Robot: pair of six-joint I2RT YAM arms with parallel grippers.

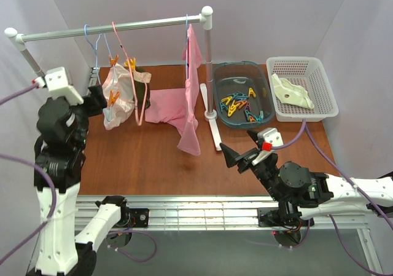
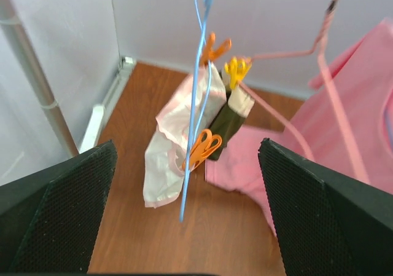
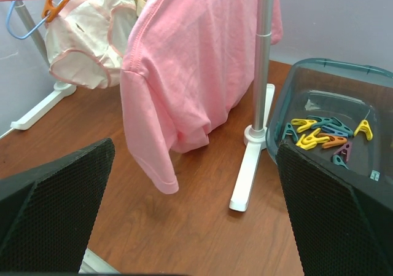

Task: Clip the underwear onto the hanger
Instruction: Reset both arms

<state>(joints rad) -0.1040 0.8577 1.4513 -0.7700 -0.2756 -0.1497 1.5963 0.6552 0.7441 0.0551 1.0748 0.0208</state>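
Left pincer (image 2: 187, 144) before pale, seemingly crumpled underwear (image 2: 163, 159)

A robot lab bench: plain white walls (image 1: 276, 18), aluminium rail frame (image 1: 202, 209), wooden tabletop (image 1: 153, 165).

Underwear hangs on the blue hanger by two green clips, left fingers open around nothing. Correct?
Not quite. The upper clip and lower clip are orange, not green; the left wrist view shows both holding the underwear on the blue hanger. The left fingers are open around nothing, as you said.
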